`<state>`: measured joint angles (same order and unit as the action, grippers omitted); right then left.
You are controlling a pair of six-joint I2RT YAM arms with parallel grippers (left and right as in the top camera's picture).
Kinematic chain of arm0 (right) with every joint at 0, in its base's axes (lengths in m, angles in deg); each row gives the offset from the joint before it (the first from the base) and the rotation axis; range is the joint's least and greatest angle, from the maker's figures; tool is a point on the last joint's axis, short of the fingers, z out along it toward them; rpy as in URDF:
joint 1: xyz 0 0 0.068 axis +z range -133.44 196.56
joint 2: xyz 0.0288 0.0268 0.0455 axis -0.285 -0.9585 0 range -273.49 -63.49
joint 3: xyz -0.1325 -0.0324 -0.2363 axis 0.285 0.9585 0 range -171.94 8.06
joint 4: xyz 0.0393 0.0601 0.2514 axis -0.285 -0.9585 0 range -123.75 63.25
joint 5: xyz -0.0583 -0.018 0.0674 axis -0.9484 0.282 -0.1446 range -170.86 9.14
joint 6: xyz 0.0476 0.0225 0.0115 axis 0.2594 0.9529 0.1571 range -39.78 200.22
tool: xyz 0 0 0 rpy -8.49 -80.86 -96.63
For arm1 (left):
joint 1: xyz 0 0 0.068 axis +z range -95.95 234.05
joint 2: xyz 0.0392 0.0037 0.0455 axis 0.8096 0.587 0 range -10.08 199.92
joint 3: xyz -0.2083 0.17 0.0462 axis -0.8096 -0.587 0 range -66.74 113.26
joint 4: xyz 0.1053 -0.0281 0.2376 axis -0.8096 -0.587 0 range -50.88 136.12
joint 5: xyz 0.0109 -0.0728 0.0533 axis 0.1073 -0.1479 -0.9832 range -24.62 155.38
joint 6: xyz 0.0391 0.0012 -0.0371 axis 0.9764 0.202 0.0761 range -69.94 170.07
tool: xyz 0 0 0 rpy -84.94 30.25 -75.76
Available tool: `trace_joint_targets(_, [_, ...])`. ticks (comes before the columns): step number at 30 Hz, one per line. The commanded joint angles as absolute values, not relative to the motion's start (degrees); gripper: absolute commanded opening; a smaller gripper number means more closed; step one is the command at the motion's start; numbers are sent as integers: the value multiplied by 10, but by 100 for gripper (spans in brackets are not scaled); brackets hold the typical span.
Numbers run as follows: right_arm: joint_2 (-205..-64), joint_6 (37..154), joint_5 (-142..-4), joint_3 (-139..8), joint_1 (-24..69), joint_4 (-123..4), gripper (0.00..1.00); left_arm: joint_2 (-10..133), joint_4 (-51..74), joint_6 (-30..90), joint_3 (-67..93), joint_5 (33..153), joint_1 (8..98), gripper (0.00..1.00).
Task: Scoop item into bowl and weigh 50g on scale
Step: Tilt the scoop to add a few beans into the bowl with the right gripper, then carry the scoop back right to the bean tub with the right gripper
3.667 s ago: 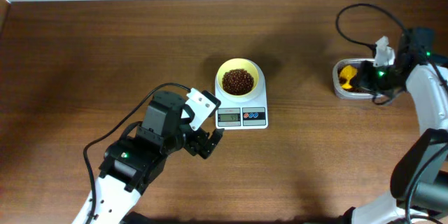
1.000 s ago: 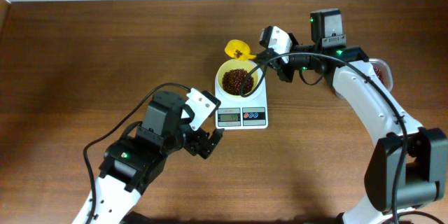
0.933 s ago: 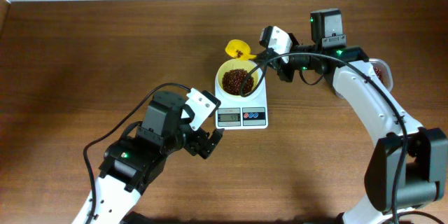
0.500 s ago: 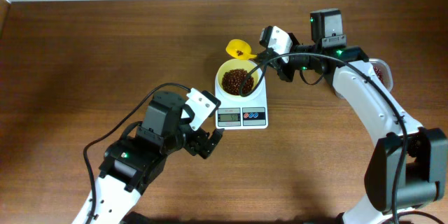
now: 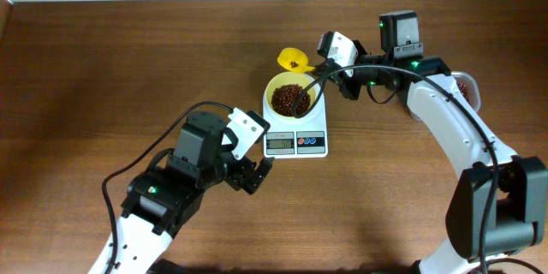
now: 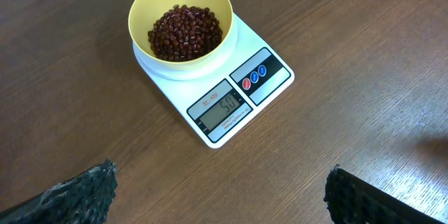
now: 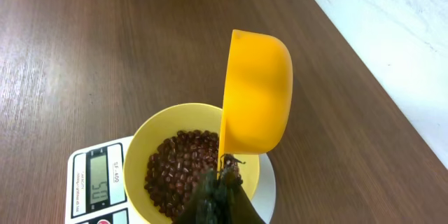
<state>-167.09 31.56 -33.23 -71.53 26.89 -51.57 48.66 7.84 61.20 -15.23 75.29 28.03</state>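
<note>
The pale yellow bowl [image 5: 292, 96] stands on the white scale [image 5: 295, 141] and holds a heap of reddish-brown beans [image 5: 290, 98]. In the left wrist view the bowl [image 6: 140, 14], the beans [image 6: 185, 31] and the scale's display [image 6: 224, 105], reading 50, show clearly. My right gripper [image 5: 322, 73] is shut on the handle of the yellow scoop [image 5: 292, 59], held tilted above the bowl's far rim. In the right wrist view the scoop [image 7: 255, 94] hangs over the bowl [image 7: 150, 136], with the right gripper [image 7: 222, 185] below it. My left gripper [image 5: 257, 174] is open and empty, in front of and to the left of the scale.
A clear container [image 5: 465, 90] with beans sits at the far right, mostly hidden behind my right arm. A black cable [image 5: 308, 94] from the right arm loops over the bowl's right side. Bare brown table [image 5: 128, 51] lies to the left and front.
My right arm has carried the scoop from the container at the far right to above the bowl. Over the last second it has barely moved. The left arm is still.
</note>
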Motion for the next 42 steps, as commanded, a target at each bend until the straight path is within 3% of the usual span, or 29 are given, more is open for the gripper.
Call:
trace_joint_targets(1, [-1674, 310, -335, -716, 270, -517, 4, 487, 79, 621, -157, 761, 278, 99])
trace_joint_targets(6, [-1674, 312, -320, -716, 270, -545, 4, 487, 79, 622, -157, 761, 278, 99])
trace_joint_targets(9, [-1674, 382, -272, -716, 270, -553, 4, 487, 79, 621, -157, 761, 278, 99])
trace_joint_targets(14, [-1674, 741, -158, -716, 270, -554, 4, 487, 79, 621, -157, 761, 278, 99])
trace_joint_targets(21, [-1674, 953, -93, -717, 270, -540, 4, 487, 79, 621, -157, 761, 278, 99])
trace_joint_targets(28, [-1674, 1143, -167, -717, 245, -438, 4, 487, 79, 622, -157, 761, 278, 99])
trace_joint_targets(32, [-1674, 1187, -261, -717, 186, -439, 4, 487, 79, 621, -157, 761, 278, 99])
trace_joint_targets(37, [-1674, 1184, -269, -717, 87, -479, 4, 487, 79, 622, -157, 761, 278, 99])
trace_joint_targets(42, [-1674, 1087, -250, -717, -6, -608, 4, 487, 79, 622, -157, 761, 278, 99])
